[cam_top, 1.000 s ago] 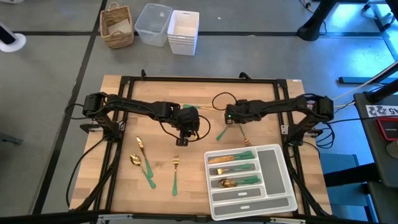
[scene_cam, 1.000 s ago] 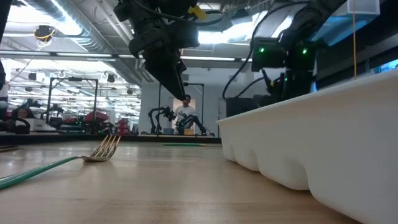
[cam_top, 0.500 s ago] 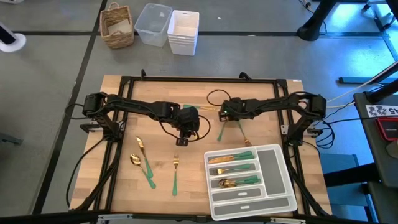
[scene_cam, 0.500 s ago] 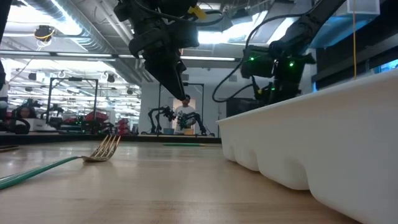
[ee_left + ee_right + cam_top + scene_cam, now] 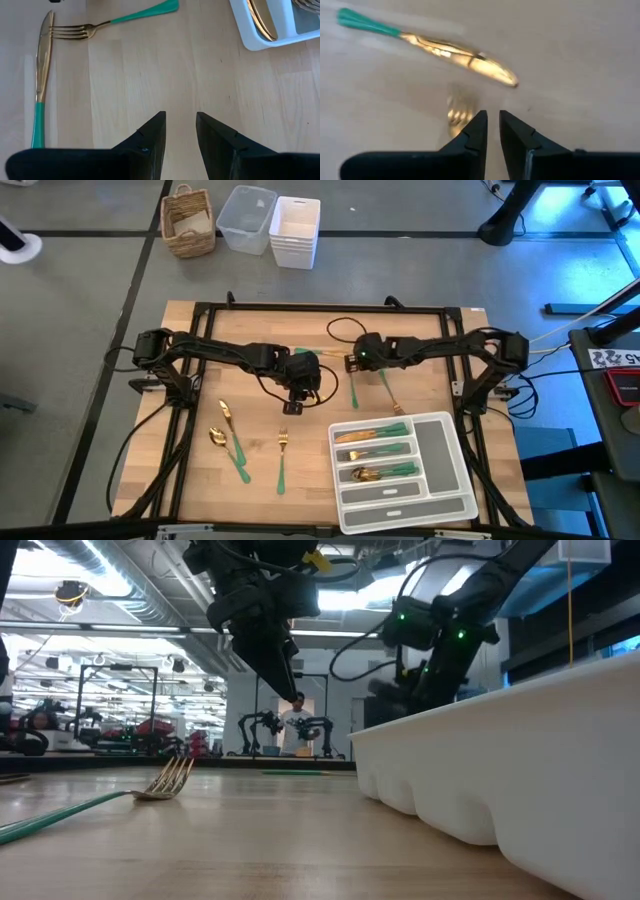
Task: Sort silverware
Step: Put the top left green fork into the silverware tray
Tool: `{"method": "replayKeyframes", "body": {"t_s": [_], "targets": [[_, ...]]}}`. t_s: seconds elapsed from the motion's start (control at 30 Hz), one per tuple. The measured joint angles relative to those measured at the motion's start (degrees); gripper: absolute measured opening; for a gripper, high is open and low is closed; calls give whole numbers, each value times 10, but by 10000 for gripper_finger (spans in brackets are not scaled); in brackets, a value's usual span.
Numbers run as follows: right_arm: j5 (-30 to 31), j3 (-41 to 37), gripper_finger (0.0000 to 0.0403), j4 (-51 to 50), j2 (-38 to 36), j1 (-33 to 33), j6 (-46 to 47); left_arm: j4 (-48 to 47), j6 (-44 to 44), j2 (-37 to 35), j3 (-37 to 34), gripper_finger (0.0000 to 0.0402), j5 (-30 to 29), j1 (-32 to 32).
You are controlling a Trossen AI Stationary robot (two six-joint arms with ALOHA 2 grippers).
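Two robot arms work over a wooden counter [image 5: 200, 480] scattered with gold-headed, green-handled silverware.

The right gripper [image 5: 492, 125] hangs near the counter's middle. Its jaws are nearly closed on a narrow gap and hold a fork. Just ahead of the jaws lies a knife [image 5: 457, 52], with the fork's gold head right at the tips.

The left gripper [image 5: 180, 127] waits nearby, jaws slightly parted and empty. Well ahead of them are that fork [image 5: 107, 22] and the same knife [image 5: 42, 75].

A white tray [image 5: 455, 480] beside the right arm already holds several pieces.

Risk: the fork in the right jaws could push the knife along the counter.
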Motion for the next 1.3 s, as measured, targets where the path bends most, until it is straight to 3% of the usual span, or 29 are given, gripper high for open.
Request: {"method": "replayKeyframes", "body": {"t_s": [0.27, 0.93, 1.3], "targets": [[0, 0, 51, 9, 3, 52, 10, 1, 0, 0, 0, 102, 0, 0], [-35, 0, 52, 41, 4, 56, -40, 1, 4, 0, 0, 102, 0, 0], [-43, 0, 121, 41, 5, 55, -40, 1, 3, 0, 0, 102, 0, 0]]}}
